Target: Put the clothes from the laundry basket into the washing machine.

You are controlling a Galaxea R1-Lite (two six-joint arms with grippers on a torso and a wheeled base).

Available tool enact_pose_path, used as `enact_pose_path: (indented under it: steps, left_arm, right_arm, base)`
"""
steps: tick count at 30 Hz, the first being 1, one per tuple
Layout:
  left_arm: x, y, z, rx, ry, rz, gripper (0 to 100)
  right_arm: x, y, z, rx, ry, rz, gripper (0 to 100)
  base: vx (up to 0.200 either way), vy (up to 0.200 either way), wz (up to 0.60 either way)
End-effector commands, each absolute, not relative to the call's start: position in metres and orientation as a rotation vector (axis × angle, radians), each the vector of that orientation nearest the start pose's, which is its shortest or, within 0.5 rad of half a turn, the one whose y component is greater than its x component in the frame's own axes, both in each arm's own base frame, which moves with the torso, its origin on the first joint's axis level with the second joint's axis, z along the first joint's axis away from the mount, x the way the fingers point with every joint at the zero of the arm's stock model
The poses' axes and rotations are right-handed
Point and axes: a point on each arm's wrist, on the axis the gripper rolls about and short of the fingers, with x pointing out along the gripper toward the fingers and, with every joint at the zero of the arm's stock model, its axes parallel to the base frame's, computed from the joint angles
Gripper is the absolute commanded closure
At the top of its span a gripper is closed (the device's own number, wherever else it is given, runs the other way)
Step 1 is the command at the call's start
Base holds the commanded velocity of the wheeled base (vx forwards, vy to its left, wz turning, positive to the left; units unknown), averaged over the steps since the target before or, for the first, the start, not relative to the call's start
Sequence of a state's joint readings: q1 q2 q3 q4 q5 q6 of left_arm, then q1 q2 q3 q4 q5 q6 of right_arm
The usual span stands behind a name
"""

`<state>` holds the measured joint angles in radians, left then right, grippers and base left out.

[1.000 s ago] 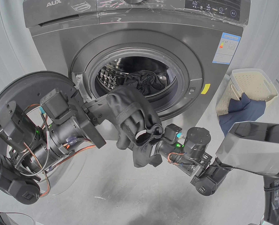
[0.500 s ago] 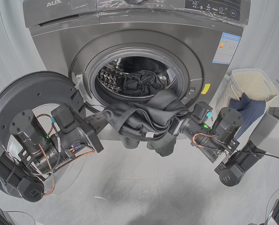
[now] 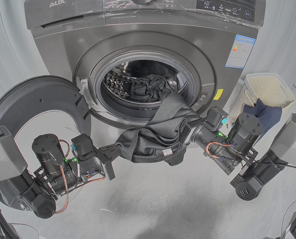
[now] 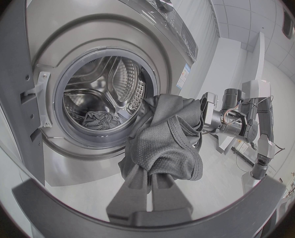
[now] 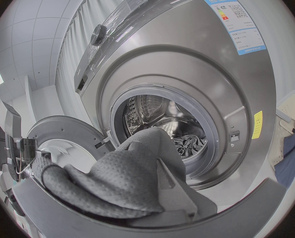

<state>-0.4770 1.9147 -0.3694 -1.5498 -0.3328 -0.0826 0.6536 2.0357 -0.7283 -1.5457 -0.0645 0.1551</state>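
A black mesh garment (image 3: pixel 154 135) hangs stretched between my two grippers just below the washing machine's open drum (image 3: pixel 144 80). One corner of it lies up on the door rim. My left gripper (image 3: pixel 118 149) is shut on its lower left end; its closed fingers (image 4: pixel 134 185) pinch the cloth (image 4: pixel 167 139). On the right, my right gripper (image 3: pixel 185 135) is shut on the other end, with fabric (image 5: pixel 121 179) draped over its finger (image 5: pixel 175 190). Another black garment (image 3: pixel 148 87) lies inside the drum. A navy garment (image 3: pixel 261 116) hangs over the cream laundry basket (image 3: pixel 274 87).
The round machine door (image 3: pixel 38 100) stands swung open on the left, close behind my left arm. To the right of the machine, the basket sits on the floor against it. Bare grey floor (image 3: pixel 154 199) lies in front of the machine.
My left gripper has dropped down. My right gripper has swung right and up toward the drum. The garment went from a bunch to a spread between them.
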Motion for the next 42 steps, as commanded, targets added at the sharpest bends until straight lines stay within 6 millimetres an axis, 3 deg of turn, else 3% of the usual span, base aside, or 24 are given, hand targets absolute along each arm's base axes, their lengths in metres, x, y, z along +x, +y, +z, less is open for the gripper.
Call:
enact_pose_path:
  steps: [1, 19, 20, 24, 30, 34, 42]
  left_arm:
    - [0.25, -0.137, 0.102, -0.078, 0.058, -0.807, 100]
    - [0.246, -0.135, 0.085, -0.071, 0.136, -0.809, 100]
    - [0.246, -0.135, 0.085, -0.071, 0.138, -0.811, 0]
    - [0.243, -0.136, 0.083, -0.071, 0.153, -0.82, 0]
    - [0.216, -0.128, 0.069, -0.012, 0.242, -0.859, 0]
    - [0.209, -0.126, 0.065, 0.035, 0.252, -0.92, 0]
    - [0.188, -0.136, 0.056, 0.057, 0.319, -0.999, 0]
  right_arm:
    - [0.28, 0.213, 0.145, 0.235, -0.185, 0.605, 100]
    - [0.277, 0.217, 0.152, 0.249, -0.207, 0.62, 100]
    - [0.277, 0.217, 0.152, 0.249, -0.207, 0.62, 100]
    - [0.278, 0.216, 0.154, 0.25, -0.215, 0.616, 100]
    - [0.277, 0.215, 0.155, 0.252, -0.218, 0.615, 100]
    - [0.276, 0.216, 0.157, 0.252, -0.223, 0.616, 100]
    - [0.273, 0.218, 0.155, 0.253, -0.212, 0.623, 100]
  base:
    - [0.0, 0.0, 0.0]
    - [0.0, 0.0, 0.0]
    - [0.0, 0.0, 0.0]
    - [0.0, 0.0, 0.0]
    - [0.0, 0.0, 0.0]
    - [0.0, 0.0, 0.0]
    - [0.0, 0.0, 0.0]
